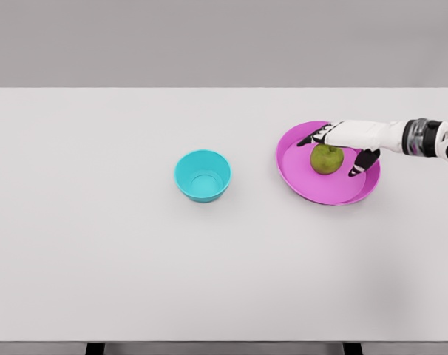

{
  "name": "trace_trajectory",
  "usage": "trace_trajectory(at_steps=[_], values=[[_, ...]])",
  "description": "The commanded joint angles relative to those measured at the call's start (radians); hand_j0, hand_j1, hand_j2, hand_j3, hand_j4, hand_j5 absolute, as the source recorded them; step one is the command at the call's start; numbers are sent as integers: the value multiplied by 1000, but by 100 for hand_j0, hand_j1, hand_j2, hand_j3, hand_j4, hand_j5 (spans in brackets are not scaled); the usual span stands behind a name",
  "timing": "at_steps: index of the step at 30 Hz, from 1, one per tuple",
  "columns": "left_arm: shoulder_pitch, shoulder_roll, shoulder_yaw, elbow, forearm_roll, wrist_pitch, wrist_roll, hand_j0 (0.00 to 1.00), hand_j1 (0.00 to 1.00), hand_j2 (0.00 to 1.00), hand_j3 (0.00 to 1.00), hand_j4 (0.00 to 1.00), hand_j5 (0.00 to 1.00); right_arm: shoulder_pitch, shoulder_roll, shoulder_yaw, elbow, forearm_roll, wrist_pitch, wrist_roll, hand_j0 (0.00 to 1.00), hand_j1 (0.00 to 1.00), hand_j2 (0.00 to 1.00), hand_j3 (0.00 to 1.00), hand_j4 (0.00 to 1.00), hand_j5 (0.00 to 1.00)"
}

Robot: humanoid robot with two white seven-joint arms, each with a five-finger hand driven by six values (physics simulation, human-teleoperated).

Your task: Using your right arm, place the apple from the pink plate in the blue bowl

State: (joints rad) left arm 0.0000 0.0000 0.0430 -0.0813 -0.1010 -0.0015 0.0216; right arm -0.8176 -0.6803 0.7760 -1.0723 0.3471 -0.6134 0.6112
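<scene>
A green apple (pixel 327 159) lies on the pink plate (pixel 305 185) at the right of the white table. My right hand (pixel 338 148) reaches in from the right edge and hovers over the apple, fingers spread around it: some fingers (pixel 316 135) behind it, the thumb (pixel 363 163) to its right. I cannot tell whether the fingers touch the fruit. The blue bowl (pixel 202 175) stands empty near the table's middle, well left of the plate.
The white table (pixel 98 244) spans the whole view, with its front edge near the bottom of the picture. A grey wall is behind it.
</scene>
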Motion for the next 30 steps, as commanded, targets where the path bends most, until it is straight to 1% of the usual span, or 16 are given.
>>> trace_trajectory(at_steps=[1,4,7,8,9,11,12,13,17,21,26,30], values=[[0,0,0,0,0,0,0,100,100,100,100,100,100,0,5,8,11,-3,3,0,100,100,100,100,100,100],[0,0,0,0,0,0,0,100,100,100,100,100,100,-2,4,11,12,-3,3,0,100,100,100,100,100,100],[0,0,0,0,0,0,0,100,100,100,100,100,100,0,4,12,15,-3,3,0,80,80,80,80,80,80],[0,0,0,0,0,0,0,100,100,100,100,100,100,0,4,13,15,-3,3,0,70,70,70,70,70,70],[0,0,0,0,0,0,0,100,100,100,100,100,100,0,4,13,17,-2,3,0,62,62,62,62,62,62],[0,0,0,0,0,0,0,100,100,100,100,100,100,0,4,13,15,-2,3,0,53,53,53,53,53,53],[0,0,0,0,1,0,0,100,100,100,100,100,100,0,4,13,15,0,3,0,46,46,46,46,46,46],[0,0,0,0,0,0,0,100,100,100,100,100,100,0,4,11,15,3,3,0,43,43,43,43,43,43],[0,0,0,0,0,0,0,100,100,100,100,100,100,-5,4,11,8,3,3,0,39,39,39,39,39,39],[0,0,0,0,0,0,0,100,100,100,100,100,100,-18,2,3,0,3,3,0,39,39,39,39,39,39],[0,0,0,0,0,0,0,100,100,100,100,100,100,-37,-10,-1,-95,-3,3,0,39,39,39,39,39,39],[0,0,0,0,0,0,0,100,100,100,100,100,100,-54,-1,-1,-196,-3,3,0,39,39,39,39,39,39]])
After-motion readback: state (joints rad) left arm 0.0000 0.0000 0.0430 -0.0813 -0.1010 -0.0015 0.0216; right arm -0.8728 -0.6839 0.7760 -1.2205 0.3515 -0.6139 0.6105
